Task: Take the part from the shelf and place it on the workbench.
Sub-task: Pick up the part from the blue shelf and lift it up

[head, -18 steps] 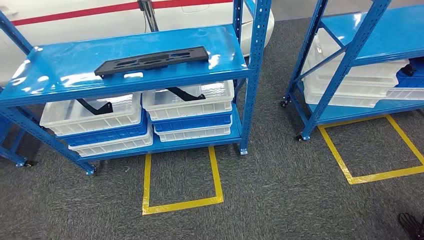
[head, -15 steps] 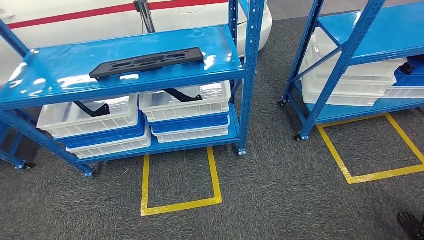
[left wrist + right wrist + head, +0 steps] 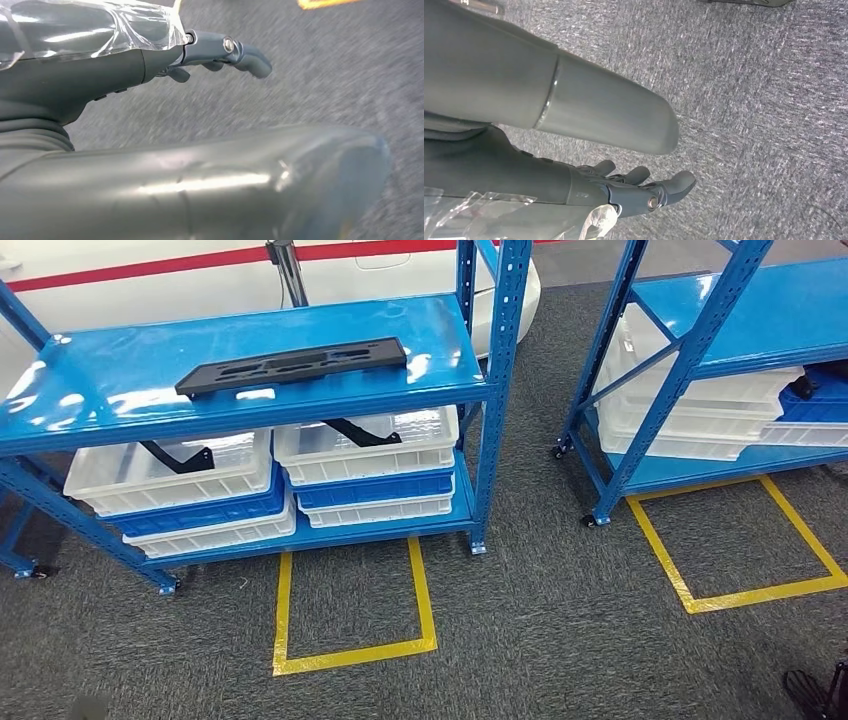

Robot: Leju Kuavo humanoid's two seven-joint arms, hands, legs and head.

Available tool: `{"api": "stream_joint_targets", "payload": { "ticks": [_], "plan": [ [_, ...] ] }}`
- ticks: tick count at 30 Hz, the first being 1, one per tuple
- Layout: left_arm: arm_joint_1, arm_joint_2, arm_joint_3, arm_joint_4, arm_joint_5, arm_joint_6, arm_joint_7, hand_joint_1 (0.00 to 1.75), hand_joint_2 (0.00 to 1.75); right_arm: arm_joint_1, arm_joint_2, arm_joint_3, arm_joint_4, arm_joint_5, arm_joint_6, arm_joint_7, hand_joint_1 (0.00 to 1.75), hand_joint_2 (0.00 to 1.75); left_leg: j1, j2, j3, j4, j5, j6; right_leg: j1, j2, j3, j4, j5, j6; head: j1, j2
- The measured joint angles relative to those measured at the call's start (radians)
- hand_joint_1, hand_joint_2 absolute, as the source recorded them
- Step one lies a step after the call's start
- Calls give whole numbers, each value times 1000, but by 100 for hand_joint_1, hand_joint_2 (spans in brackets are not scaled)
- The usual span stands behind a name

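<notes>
Black part (image 3: 292, 366) lying flat on the blue shelf's (image 3: 110, 390) top deck, untouched. Left hand (image 3: 220, 52) and right hand (image 3: 639, 187) both empty, fingers loosely extended, hanging over grey carpet (image 3: 560, 620).

above part (image 3: 292, 366): open | right: upright post (image 3: 497, 390) | below shelf (image 3: 120, 390): stacked bins (image 3: 180, 485)
</notes>
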Motion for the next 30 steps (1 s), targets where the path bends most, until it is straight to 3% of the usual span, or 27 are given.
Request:
{"api": "stream_joint_targets", "payload": {
  "ticks": [4,6,8,10,12,16,18,20,21,22,23,26,28,30],
  "plan": [
    [-6,14,-1,-58,-39,-13,27,0,0,0,0,-9,2,8,0,0,0,0,3,-2,2,-11,6,-1,0,-3,2,-6,0,11,0,0],
    [-34,23,-12,-162,-122,-50,71,0,0,-4,1,-18,7,21,2,-1,0,0,7,-1,9,-27,14,-1,0,-4,-67,132,-63,23,3,0],
    [-70,27,-33,-272,-214,-96,118,0,0,-6,2,-29,12,34,4,-1,0,0,6,-1,16,-33,15,1,0,-3,-118,222,-83,27,6,0],
    [-92,26,-52,-330,-266,-125,142,0,0,-7,2,-36,14,40,4,-1,0,0,4,-3,20,-32,13,-1,3,-3,-59,89,-7,18,7,0],
    [-114,26,-71,-378,-312,-153,163,0,0,-9,2,-41,15,44,5,-1,0,0,1,-3,20,-30,10,-6,6,-3,-17,-9,28,7,7,0],
    [-156,23,-121,-481,-408,-211,205,0,0,-14,5,-50,19,55,9,1,0,0,3,-2,12,-15,-3,-24,6,-2,-13,-29,36,-8,6,0],
    [-177,23,-146,-528,-454,-238,224,0,0,-15,8,-56,20,58,12,2,0,0,7,-2,-24,68,-50,-37,0,-2,-11,-32,39,-15,5,0],
    [-196,22,-173,-571,-500,-265,242,0,0,-16,9,-62,22,62,14,2,0,0,12,-2,-92,213,-111,-49,-2,0,-11,-32,38,-17,4,0],
    [-201,22,-186,-590,-525,-279,251,0,0,-16,10,-63,24,63,15,2,0,0,15,-2,-119,266,-125,-53,-4,3,-10,-31,38,-17,4,0],
    [-205,21,-197,-606,-549,-293,259,0,0,-17,11,-64,25,66,16,2,0,0,18,-2,-130,285,-122,-55,-5,5,-9,-31,37,-18,3,0],
    [-208,21,-206,-619,-572,-305,266,0,0,-18,12,-64,25,68,16,2,0,0,21,-2,-120,258,-99,-57,-6,7,-7,-31,36,-18,3,0],
    [-230,20,-222,-658,-642,-342,287,0,0,-18,17,-64,25,72,18,2,0,0,20,0,-32,47,8,-44,-4,12,-1,-31,31,-12,2,0],
    [-252,18,-241,-695,-690,-368,299,0,0,-18,20,-64,25,75,20,3,0,0,14,0,-6,-24,28,-31,-2,10,-4,-30,29,-3,2,0],
    [-265,14,-263,-731,-735,-393,312,0,0,-19,21,-64,25,78,21,4,0,0,14,-1,-5,-31,26,-25,-1,7,-6,-31,28,10,2,0]
  ]
}}
